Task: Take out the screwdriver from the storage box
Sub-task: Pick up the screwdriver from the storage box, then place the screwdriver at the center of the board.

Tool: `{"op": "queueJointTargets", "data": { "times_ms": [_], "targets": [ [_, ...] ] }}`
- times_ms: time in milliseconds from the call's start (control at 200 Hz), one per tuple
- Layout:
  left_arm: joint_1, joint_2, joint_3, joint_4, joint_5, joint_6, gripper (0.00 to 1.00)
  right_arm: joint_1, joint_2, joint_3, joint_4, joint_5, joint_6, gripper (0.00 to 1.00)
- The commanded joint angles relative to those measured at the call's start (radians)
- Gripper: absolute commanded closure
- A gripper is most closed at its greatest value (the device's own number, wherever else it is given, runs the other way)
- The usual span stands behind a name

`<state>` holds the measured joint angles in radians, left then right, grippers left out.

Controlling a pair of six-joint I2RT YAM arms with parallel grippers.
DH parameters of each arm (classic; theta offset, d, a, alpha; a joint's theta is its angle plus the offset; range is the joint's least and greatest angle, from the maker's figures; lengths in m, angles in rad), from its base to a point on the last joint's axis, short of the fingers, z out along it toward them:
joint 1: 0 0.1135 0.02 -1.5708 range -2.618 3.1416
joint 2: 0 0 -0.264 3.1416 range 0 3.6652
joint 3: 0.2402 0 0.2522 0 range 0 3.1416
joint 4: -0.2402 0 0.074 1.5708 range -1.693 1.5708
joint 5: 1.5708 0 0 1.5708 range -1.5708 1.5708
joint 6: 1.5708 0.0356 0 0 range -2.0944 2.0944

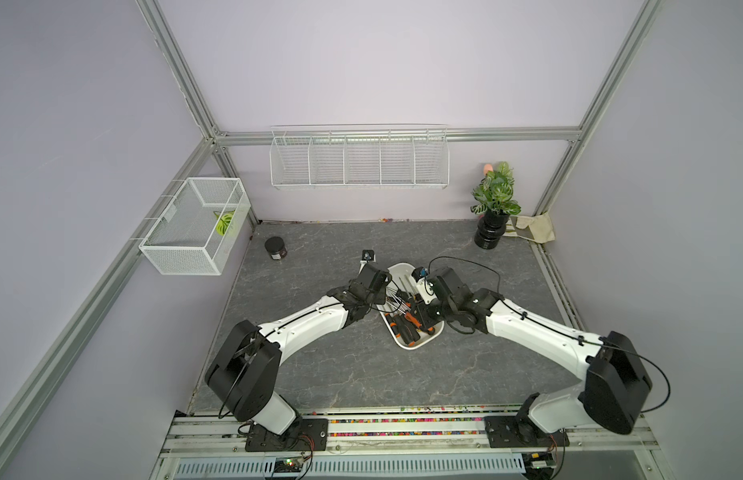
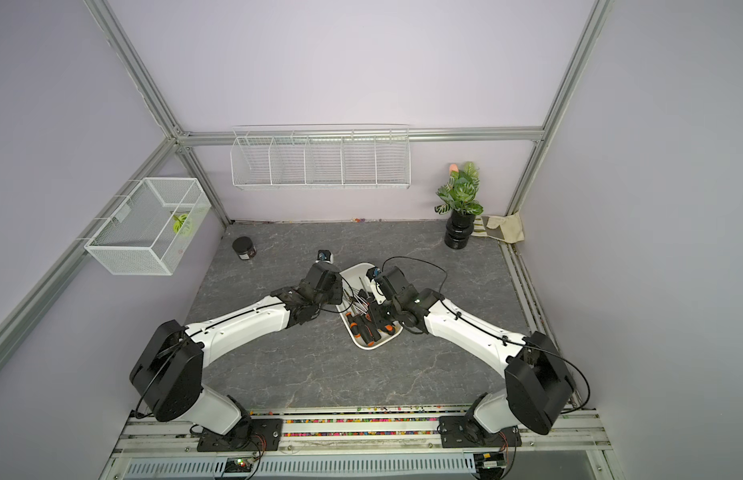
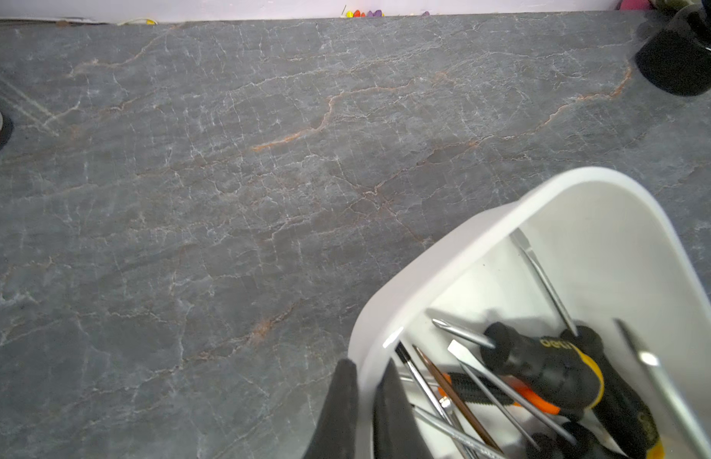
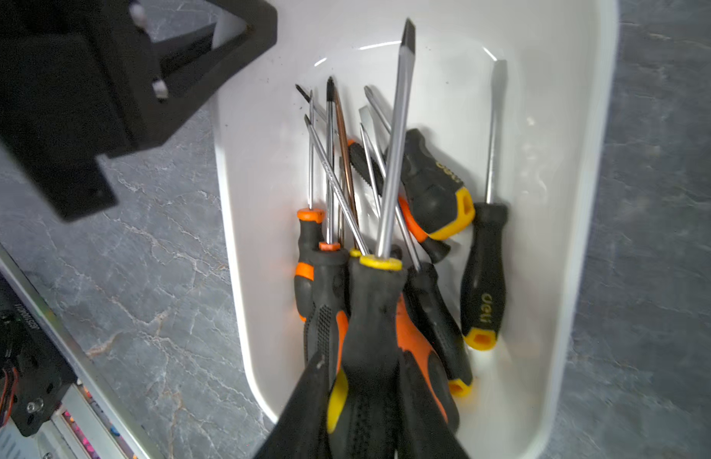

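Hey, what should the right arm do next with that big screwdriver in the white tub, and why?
Probably lift the right pincer straight up: it grips the handle of the yellow-collared flathead screwdriver, whose shaft crosses other screwdrivers, and the left pincer clamps the storage box rim, likely steadying it.

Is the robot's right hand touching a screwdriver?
Touching. The right wrist view shows the right hand closed on the yellow-collared screwdriver, its fingers pressed against both sides of the handle.

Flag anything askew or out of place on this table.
The storage box sits diagonal to the table edges, its screwdrivers heaped criss-cross. Coloured beads litter the front rail. Nothing looks damaged.
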<state>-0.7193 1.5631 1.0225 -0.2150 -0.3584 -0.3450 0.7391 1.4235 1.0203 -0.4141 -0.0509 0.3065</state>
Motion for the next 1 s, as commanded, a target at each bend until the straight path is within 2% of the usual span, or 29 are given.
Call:
{"op": "queueJointTargets", "data": {
  "times_ms": [0,260,475,750,995],
  "targets": [
    [0.053,0.000,-0.012,0.078,0.020,0.152,1.00,-0.002,-0.064,-0.045,-0.003,0.088,0.069,1.00],
    [0.116,0.007,-0.019,0.117,0.142,0.346,1.00,-0.004,-0.135,-0.164,0.051,0.222,0.203,1.00],
    [0.128,0.061,0.033,0.062,0.210,0.461,1.00,-0.005,-0.140,-0.239,0.095,0.246,0.286,1.00],
    [0.127,0.082,0.021,0.085,0.240,0.504,1.00,-0.009,-0.184,-0.326,0.120,0.301,0.358,1.00],
    [0.127,0.042,0.000,0.101,0.265,0.464,1.00,-0.032,-0.087,-0.325,0.164,0.274,0.344,1.00]
  ]
}}
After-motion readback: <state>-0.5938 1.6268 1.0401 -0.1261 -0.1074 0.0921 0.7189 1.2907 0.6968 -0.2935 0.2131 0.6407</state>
